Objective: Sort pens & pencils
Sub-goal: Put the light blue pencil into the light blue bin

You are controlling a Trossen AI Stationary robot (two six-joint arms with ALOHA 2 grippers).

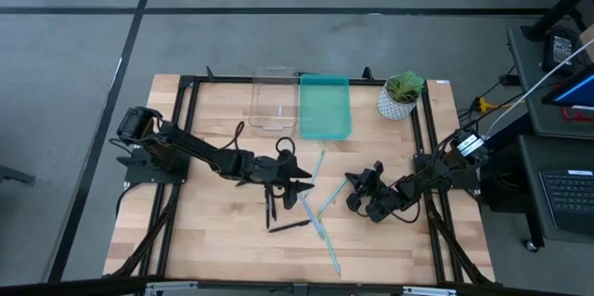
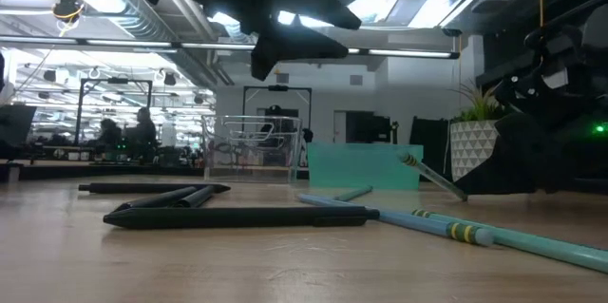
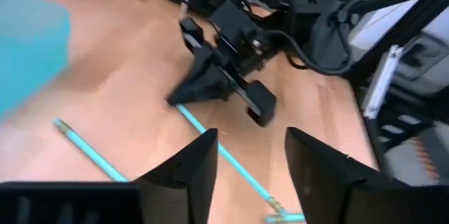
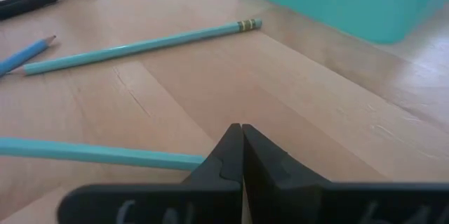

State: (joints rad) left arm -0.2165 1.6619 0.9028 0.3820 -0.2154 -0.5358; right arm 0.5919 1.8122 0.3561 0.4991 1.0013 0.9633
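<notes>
While the left gripper [image 1: 295,181] hangs spread and empty in the high view, black pens [image 1: 288,226] are seen just below and beside it on the table [image 1: 213,240], with turquoise pencils [image 1: 318,224] fanned out between it and the right gripper [image 1: 355,183]. A clear bin [image 1: 274,101] and a teal bin [image 1: 325,106] are set well beyond both claws. A crossed pen and pencil could be pinched together here, so that one ends up in the wrong bin.

From the low view, the pens [image 2: 237,216] and pencils [image 2: 456,230] are shown lying flat, except one pencil tilted up in the right claw, the left claw raised above them; a flat, round shaft could be rolled away by a fingertip arriving off-centre.

Through the left wrist view, the fingers [image 3: 189,171] are seen parted with nothing between, a pencil [image 3: 224,155] running ahead towards the right gripper [image 3: 189,97]. A collision of the two arms is judged possible.

Through the right wrist view, the jaws are seen clenched on a pencil [image 4: 98,154]; a grip so near its end could let it swing or slip.
</notes>
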